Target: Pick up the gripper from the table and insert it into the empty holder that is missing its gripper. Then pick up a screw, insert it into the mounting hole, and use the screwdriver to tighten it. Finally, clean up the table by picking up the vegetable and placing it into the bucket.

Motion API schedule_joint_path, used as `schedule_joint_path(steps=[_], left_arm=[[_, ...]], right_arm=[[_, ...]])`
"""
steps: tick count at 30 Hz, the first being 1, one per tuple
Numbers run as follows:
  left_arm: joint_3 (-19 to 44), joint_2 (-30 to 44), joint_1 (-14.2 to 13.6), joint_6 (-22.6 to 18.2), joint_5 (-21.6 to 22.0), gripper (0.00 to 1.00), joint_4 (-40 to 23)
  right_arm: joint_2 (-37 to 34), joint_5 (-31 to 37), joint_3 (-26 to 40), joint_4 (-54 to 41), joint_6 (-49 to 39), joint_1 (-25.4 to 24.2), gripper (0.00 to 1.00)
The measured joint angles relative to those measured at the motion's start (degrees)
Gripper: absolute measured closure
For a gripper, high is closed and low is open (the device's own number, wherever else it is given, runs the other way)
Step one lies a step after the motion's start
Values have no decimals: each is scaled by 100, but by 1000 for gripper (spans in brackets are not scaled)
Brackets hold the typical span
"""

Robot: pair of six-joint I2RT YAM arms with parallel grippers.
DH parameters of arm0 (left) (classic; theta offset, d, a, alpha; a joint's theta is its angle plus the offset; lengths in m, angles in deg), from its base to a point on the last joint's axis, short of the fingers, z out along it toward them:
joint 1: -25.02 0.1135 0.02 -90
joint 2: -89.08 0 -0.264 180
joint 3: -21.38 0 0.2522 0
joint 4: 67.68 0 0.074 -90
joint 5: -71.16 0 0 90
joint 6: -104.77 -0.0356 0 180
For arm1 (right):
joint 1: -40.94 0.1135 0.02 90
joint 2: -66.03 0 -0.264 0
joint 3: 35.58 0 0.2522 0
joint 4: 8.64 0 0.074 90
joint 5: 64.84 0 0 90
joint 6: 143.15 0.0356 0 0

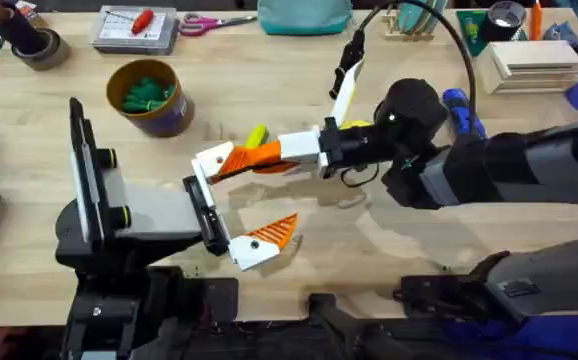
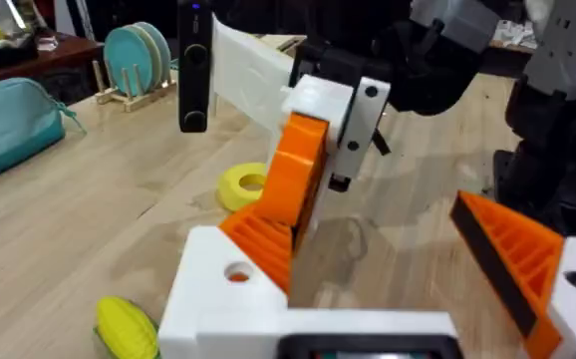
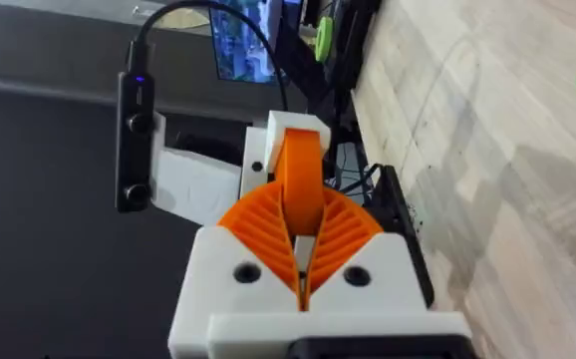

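Observation:
My right gripper (image 1: 297, 150) is shut on the gripper (image 1: 257, 156), an orange ribbed finger with a white base, held level above the table. The base end meets the white holder (image 1: 212, 160) on my left gripper (image 1: 249, 197). That one stands open, its other jaw carrying an orange finger (image 1: 272, 235). In the right wrist view the held gripper (image 3: 298, 165) points at the holder (image 3: 200, 187). The vegetable (image 1: 256, 135), a small corn cob, lies just behind the held part. The bucket (image 1: 165, 118) stands at the back left. The blue screwdriver (image 1: 461, 108) lies behind my right arm.
Green pieces lie inside the bucket. A yellow ring disc (image 2: 243, 185) rests on the table past the corn (image 2: 125, 325). Along the back edge are a tape roll (image 1: 34, 45), a box with a red-handled tool (image 1: 134, 28), pink scissors (image 1: 214, 20) and a teal pouch (image 1: 304, 15).

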Motion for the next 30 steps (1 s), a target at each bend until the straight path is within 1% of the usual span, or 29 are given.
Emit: schedule_joint_path(steps=[30], left_arm=[[0, 0, 0, 2, 44, 15, 7]], right_arm=[[0, 268, 0, 4, 10, 54, 992]])
